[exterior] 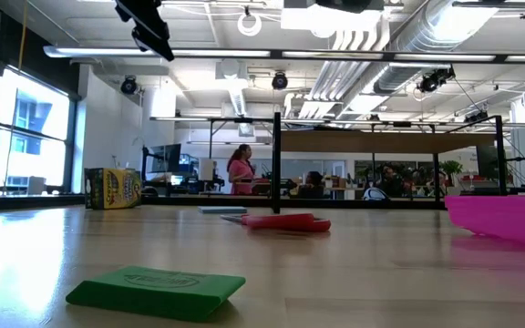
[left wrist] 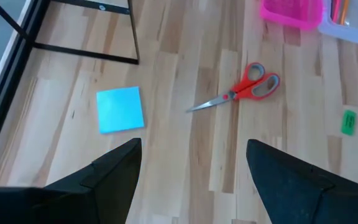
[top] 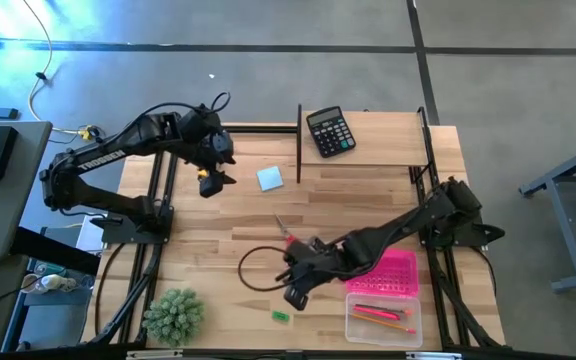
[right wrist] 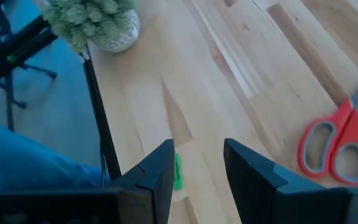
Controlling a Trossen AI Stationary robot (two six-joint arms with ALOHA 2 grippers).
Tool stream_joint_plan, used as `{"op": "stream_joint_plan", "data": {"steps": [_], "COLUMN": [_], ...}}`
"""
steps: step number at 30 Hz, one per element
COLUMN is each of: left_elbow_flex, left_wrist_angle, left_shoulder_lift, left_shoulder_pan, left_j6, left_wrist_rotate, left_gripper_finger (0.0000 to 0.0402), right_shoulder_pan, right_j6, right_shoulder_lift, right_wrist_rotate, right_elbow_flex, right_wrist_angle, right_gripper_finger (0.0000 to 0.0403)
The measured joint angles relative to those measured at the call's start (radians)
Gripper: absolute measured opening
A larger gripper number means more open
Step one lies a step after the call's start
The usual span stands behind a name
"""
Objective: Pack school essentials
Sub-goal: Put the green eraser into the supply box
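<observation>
Wooden bench observed from above with both arms over it.

Left hand: raised above the bench near the far left corner, fingers wide apart, holding nothing. Below and just beside it lies the light-blue square notepad, flat on the bench, apart from the hand.

Right hand: raised over the near middle of the bench, fingers parted with a gap between them, nothing clamped. The green eraser lies flat on the bench just off the hand toward the near edge; the right wrist view shows it partly hidden behind one finger, but it is lying free, below the hand.

Red-handled scissors: closed, flat on the bench centre, beside the right arm; in the overhead view the arm covers most of them.

Clear tray: near right corner of the bench, holding a red pen and thin orange pencils. The pink basket sits touching the tray's far side.

Black calculator: far edge, right of centre. Green spiky plant: near left corner. A dark cable loop on the right arm hangs above the bench, left of the right hand.

The level view shows a crayon box on the bench and, beyond it, a person in the room.
</observation>
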Motion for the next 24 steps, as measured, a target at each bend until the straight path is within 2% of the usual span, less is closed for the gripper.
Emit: {"op": "stream_joint_plan", "data": {"steps": [6, 9, 14, 18, 24], "left_elbow_flex": [0.0, 0.0, 0.0, 0.0, -0.001], "left_wrist_angle": [0.0, 0.0, -0.042, -0.132, -0.257], "left_shoulder_lift": [0.0, 0.0, 0.0, 0.0, 0.0], "left_shoulder_pan": [-0.007, -0.007, -0.007, -0.008, -0.027], "left_j6": [-0.004, -0.029, -0.117, -0.18, -0.264], "left_wrist_rotate": [-0.003, -0.013, -0.034, -0.033, -0.042], "left_gripper_finger": [0.028, 0.028, 0.028, 0.028, 0.028], "right_shoulder_pan": [-0.014, -0.01, 0.026, 0.052, 0.062], "right_j6": [-0.085, -0.148, -0.226, -0.29, -0.29], "right_shoulder_lift": [0.081, 0.114, 0.154, 0.185, 0.241], "right_wrist_rotate": [-0.004, -0.012, -0.072, -0.071, -0.07], "right_elbow_flex": [0.196, 0.265, 0.299, 0.299, 0.3], "right_wrist_angle": [-0.211, -0.239, -0.232, -0.226, -0.204], "right_gripper_finger": [0.013, 0.013, 0.013, 0.013, 0.013]}}
